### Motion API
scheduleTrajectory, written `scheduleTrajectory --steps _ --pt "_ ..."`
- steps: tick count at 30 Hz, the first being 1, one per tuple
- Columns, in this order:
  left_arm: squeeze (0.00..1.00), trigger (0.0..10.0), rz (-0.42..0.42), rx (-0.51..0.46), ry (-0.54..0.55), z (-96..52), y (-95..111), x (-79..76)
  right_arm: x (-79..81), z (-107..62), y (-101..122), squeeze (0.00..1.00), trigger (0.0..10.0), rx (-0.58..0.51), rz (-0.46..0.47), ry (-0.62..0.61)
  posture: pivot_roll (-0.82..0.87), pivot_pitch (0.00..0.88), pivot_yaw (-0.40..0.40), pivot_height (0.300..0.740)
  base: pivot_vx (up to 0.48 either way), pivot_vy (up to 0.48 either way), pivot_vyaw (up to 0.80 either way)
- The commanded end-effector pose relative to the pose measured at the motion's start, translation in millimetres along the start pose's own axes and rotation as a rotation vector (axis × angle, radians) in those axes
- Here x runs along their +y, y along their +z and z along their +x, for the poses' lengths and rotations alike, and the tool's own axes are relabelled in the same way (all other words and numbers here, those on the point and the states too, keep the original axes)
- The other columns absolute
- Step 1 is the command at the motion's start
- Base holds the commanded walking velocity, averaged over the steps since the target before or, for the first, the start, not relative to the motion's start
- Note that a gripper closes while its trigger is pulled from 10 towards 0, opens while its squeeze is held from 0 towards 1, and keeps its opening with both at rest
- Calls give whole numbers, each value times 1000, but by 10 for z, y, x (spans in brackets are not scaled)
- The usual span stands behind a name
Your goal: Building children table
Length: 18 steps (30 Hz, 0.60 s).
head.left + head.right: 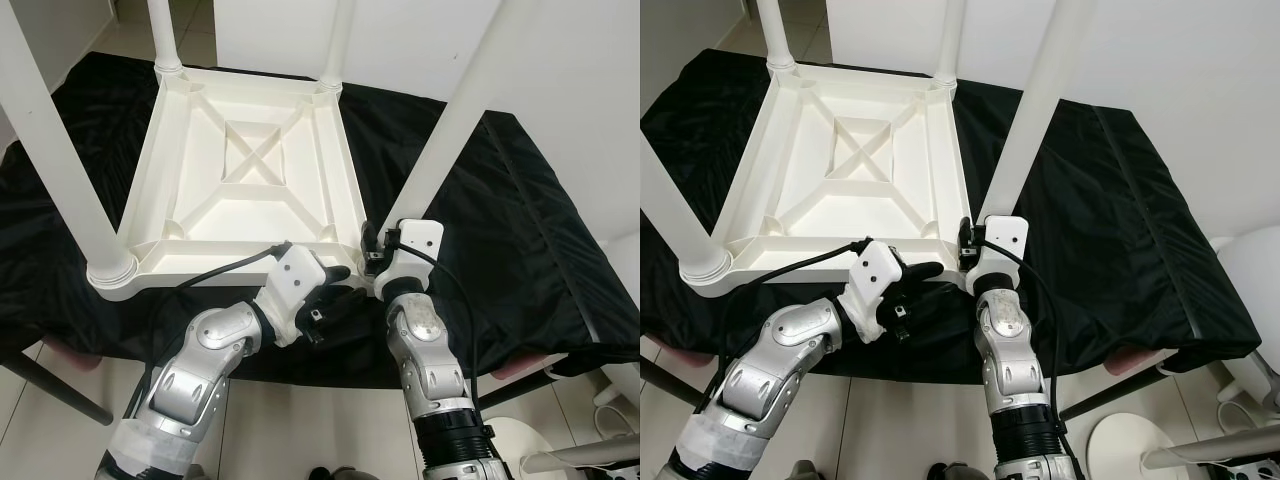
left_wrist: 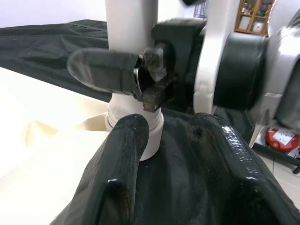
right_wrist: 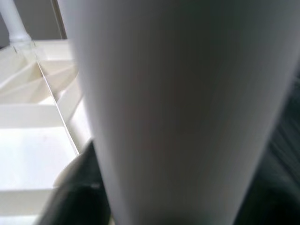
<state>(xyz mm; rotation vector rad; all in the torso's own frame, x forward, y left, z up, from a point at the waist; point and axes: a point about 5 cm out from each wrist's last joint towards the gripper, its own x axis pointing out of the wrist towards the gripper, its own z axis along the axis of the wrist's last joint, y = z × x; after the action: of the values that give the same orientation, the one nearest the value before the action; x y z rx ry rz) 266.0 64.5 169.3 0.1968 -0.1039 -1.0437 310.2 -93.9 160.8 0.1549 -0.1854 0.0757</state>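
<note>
The right gripper (image 1: 372, 250) sits at lower centre of the left eye view, its black fingers closed round the base of the near-right table leg (image 1: 455, 110), just above the socket at that corner of the upturned tabletop (image 1: 250, 180); in the right wrist view the white leg (image 3: 178, 108) stands right against the camera. The left gripper (image 1: 335, 290) lies just beside it, lower centre, fingers parted and holding nothing, held above the black cloth (image 1: 520, 240) below the tabletop's near edge; its wrist view shows its two fingers (image 2: 117, 173) spread before the leg's collar. The white children's table lies upside down in the upper left and centre, ribbed underside up, on the black cloth. A leg stands in each corner socket, the near-left leg (image 1: 55, 150) rising toward the upper left.
</note>
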Motion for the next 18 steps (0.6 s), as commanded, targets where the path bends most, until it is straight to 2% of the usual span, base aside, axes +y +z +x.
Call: scheduleTrajectory --steps 1,6,12,13,14,15,18 --pt "0 10000 3 1 102 29 -7 48 12 -110 -86 1000 10000 18 66 8 40 101 -126 740 0 0 0" --pt "0 10000 6 22 116 20 -27 64 7 -130 -13 1000 10000 -22 63 26 42 94 -126 740 0 0 0" --pt "0 10000 17 29 127 1 -39 70 -78 -199 9 1000 10000 -30 36 84 43 94 -127 740 0 0 0" --pt "0 10000 21 28 133 -12 -35 80 -150 -228 4 1000 10000 -24 32 100 52 95 -127 740 0 0 0" --pt "0 10000 21 28 133 -12 -35 80 -150 -228 4 1000 10000 -24 32 100 52 95 -127 740 0 0 0" --pt "0 10000 25 28 138 -36 -32 90 -235 -259 -3 0 10000 -14 23 130 52 95 -127 740 0 0 0" --pt "0 10000 27 28 142 -61 -33 101 -307 -285 -9 0 10000 -3 25 176 57 96 -125 740 0 0 0"
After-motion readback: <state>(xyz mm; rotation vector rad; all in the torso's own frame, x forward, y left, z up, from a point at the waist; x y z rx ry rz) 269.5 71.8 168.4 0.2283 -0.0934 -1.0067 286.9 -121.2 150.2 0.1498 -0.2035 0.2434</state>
